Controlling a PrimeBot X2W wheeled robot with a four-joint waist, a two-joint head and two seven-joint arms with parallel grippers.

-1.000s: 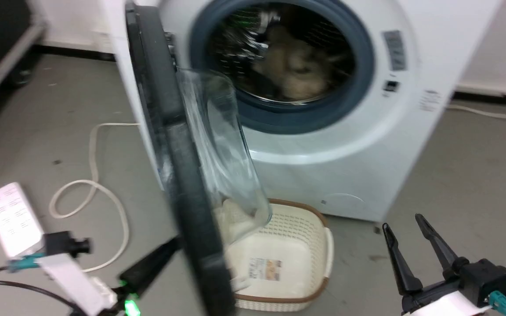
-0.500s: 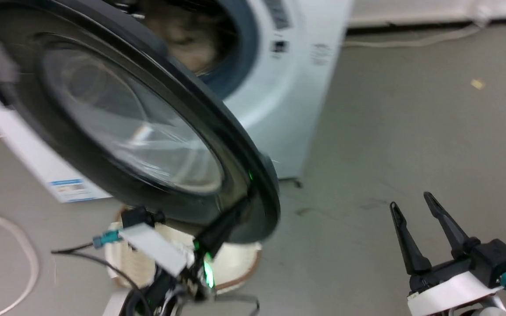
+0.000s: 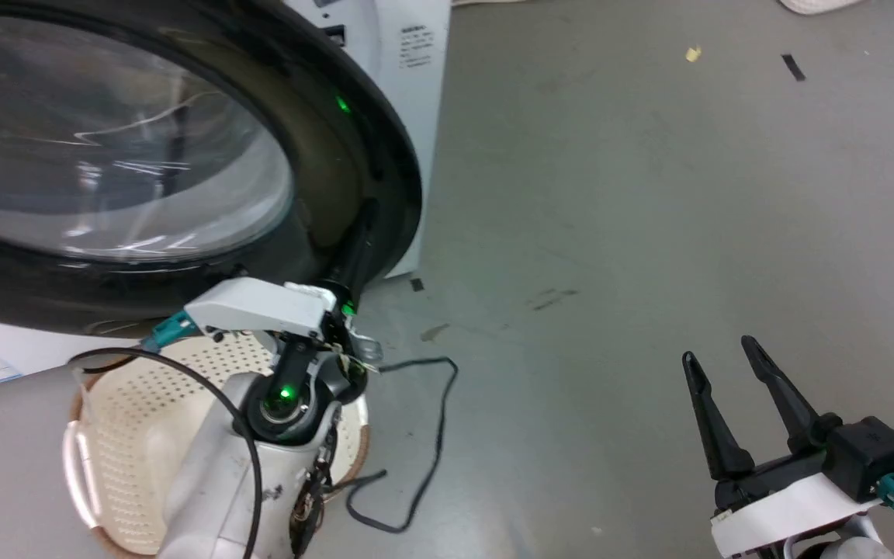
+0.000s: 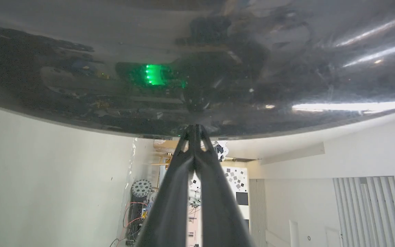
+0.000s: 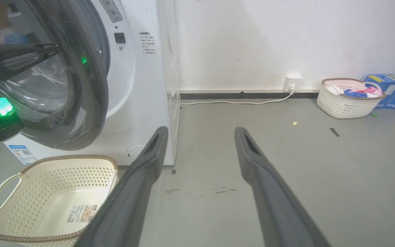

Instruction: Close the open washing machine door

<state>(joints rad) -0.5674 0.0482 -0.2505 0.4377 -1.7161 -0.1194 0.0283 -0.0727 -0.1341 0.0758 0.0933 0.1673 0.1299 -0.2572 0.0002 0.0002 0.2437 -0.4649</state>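
1. Head view: the washing machine door [image 3: 168, 155] filled the 10 o'clock quarter, swung near the white washing machine [image 3: 416, 116] but, by my judgement, not latched. Its wide rim was glossy black plastic, hard and smooth, around a bulging bowl of clear glass. The left gripper [image 3: 364, 221], fingers together and gripping nothing, touched the rim at the door's own 4 o'clock. The right gripper [image 3: 717, 351] hung at 4 o'clock over the grey floor, fingers apart and empty. A cream perforated basket [image 3: 121, 404] sat below the door at 7 o'clock.

2. Left wrist view: the left gripper [image 4: 194, 130] met the rim at centre, and the rim arched across 12 o'clock, mirror-bright. Such a surface looked slippery, so the tips could skid. The door seemed rigid and fairly heavy, turning on its hinge. A square push on the plastic near the free edge would suit it better than one on the breakable glass.

3. Right wrist view: the door [image 5: 98, 85] stood at 9 o'clock, angled off the machine's face. The right gripper [image 5: 201, 130] rose from 6 o'clock, spread wide.
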